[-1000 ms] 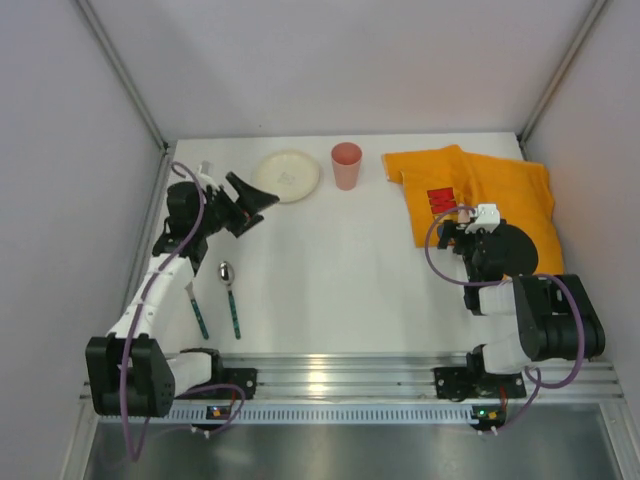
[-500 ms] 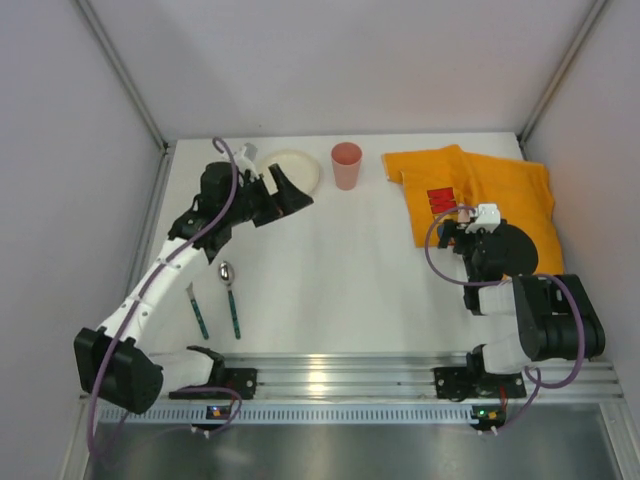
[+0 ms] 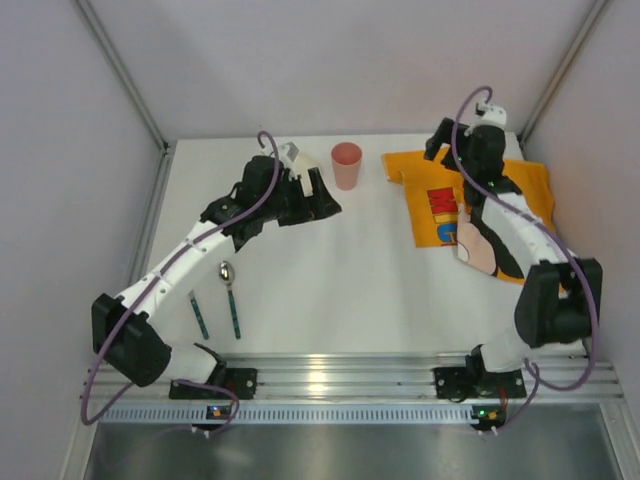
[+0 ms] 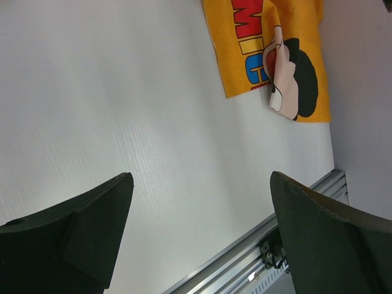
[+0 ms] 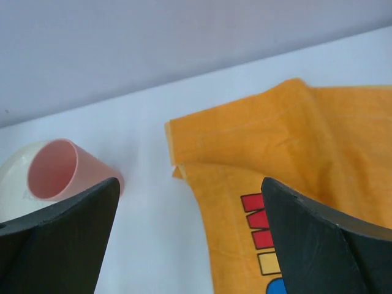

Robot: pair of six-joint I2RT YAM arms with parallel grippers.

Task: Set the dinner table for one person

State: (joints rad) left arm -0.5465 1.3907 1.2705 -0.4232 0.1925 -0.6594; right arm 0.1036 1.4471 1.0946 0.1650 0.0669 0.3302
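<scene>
The dinner table point(image 3: 330, 280) is a white top with an aluminium rail point(image 3: 350, 372) along the near edge. A pink cup point(image 3: 346, 165) stands at the back centre and also shows in the right wrist view point(image 5: 67, 174). A cream plate point(image 5: 13, 176) lies just left of it, hidden under my left arm in the top view. A spoon point(image 3: 230, 295) and a second green-handled utensil point(image 3: 197, 310) lie at the near left. My left gripper point(image 3: 322, 195) is open and empty, just left of the cup. My right gripper point(image 3: 440, 143) is open and empty above the back right.
An orange Mickey Mouse cloth mat point(image 3: 480, 195) lies rumpled at the back right, folded over at its left corner point(image 5: 180, 168). It also shows in the left wrist view point(image 4: 269, 55). Grey walls close in the left, right and back edges.
My left arm has swung right from the back-left corner to over the plate, beside the cup. My right arm has unfolded off the mat and reached to the back, uncovering the Mickey print.
</scene>
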